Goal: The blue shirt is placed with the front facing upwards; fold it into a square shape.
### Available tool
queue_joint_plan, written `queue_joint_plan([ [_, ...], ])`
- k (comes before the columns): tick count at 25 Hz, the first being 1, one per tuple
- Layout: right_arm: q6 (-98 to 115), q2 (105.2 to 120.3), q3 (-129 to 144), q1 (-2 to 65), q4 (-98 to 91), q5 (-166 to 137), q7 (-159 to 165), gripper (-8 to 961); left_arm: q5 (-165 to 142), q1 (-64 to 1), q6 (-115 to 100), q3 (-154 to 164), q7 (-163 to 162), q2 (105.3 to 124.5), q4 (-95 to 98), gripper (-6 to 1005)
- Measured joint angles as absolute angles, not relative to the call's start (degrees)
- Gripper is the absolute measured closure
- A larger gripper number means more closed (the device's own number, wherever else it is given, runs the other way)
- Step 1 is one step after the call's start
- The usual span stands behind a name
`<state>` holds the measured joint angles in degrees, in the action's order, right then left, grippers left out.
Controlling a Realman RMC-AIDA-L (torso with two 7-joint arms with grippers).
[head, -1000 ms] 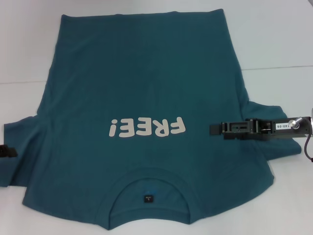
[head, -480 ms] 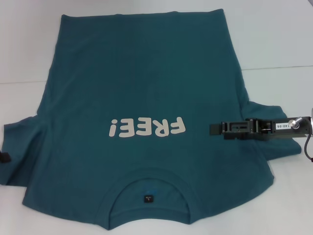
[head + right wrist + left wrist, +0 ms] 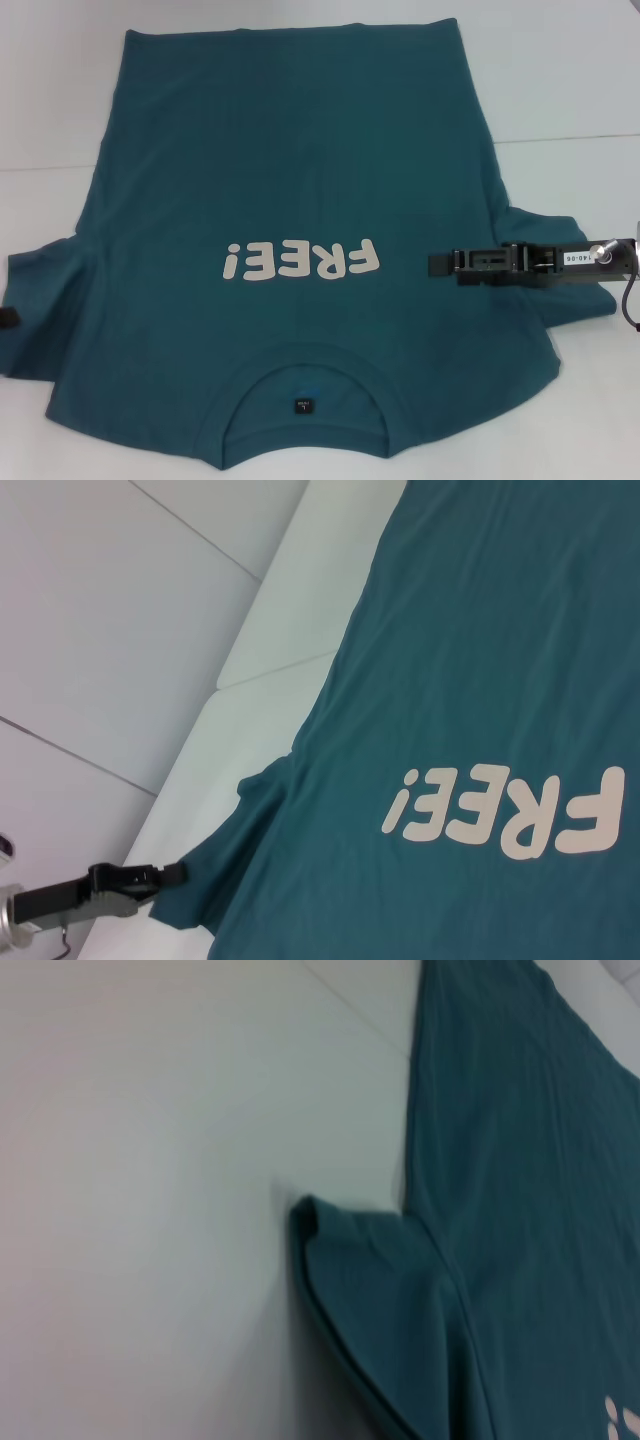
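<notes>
the blue shirt [image 3: 300, 150] was seen spread flat, front up, on the white tabletop [image 3: 570, 80], with no fold yet made. the collar [image 3: 300, 372] and its small neck label [image 3: 301, 406] were turned toward the robot, and the hem lay at the far side, so the white lettering [image 3: 300, 262] read upside down in the head view.

the right end effector [image 3: 440, 262] was held low and level over the cloth, reaching in across the right sleeve [image 3: 560, 240]. the lettering lay just beyond its tip and the collar nearer the robot than it. it was not pinching cloth, but whether it was spread or pressed together could not be told.

the left end effector [image 3: 8, 318] was found at the outer edge of the left sleeve [image 3: 40, 270], with the body of the shirt stretching away beyond its tip. in the right wrist view it was seen at the sleeve's end, touching or almost touching it. it was pressed nearly shut.

the two were judged to be placed at opposite sleeves so that each side could be taken up and carried inward over the chest. a narrower panel would be left by that, to be doubled from hem to collar into a square.
</notes>
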<state>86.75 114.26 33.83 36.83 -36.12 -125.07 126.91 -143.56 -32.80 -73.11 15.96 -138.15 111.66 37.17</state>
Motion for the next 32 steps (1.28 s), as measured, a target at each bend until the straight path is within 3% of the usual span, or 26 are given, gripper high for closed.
queue_joint_plan([
  [16,86.75,114.26,33.83,37.1,-35.77,-125.07,127.0,40,-143.87,-33.95,-72.43,14.18,-140.79,109.84,41.18,955],
  [29,86.75,114.26,33.75,37.33,-35.77,-125.07,127.0,41,-144.72,-33.83,-71.02,15.18,-140.26,109.92,41.87,953],
  [32,86.75,114.26,33.74,37.23,-35.77,-125.07,127.0,41,-146.85,-33.64,-70.61,15.9,-140.32,110.06,41.97,883],
])
